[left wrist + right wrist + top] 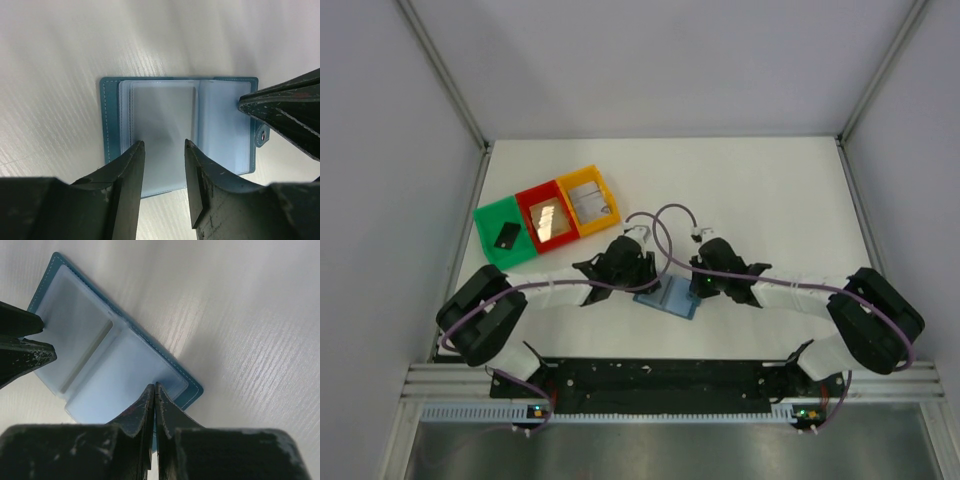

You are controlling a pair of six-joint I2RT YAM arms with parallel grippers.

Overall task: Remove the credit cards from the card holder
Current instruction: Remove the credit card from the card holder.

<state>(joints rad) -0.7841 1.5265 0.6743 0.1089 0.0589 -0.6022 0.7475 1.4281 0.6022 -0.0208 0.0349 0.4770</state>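
Open card holder [670, 299] mid-frame in top view, flat on tabletop [770, 190]. L tool [163, 146] released over its pocket; R tool [154, 388] clenched, tips at panel edge. Risk: L grabs pocket film, not card; holder drags if R slips.

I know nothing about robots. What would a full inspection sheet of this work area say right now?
Surface: white table, no spills seen.
Job's things: blue card holder lies open and flat; no card seen in its pockets.
Clutter: green tray, red tray and yellow tray side by side, each holding a card.
Tools: left tool open over one panel; right tool shut, tips on the other panel.
Cables: purple cables loop between the wrists.
Surroundings: plain walls, metal rail at the near edge.
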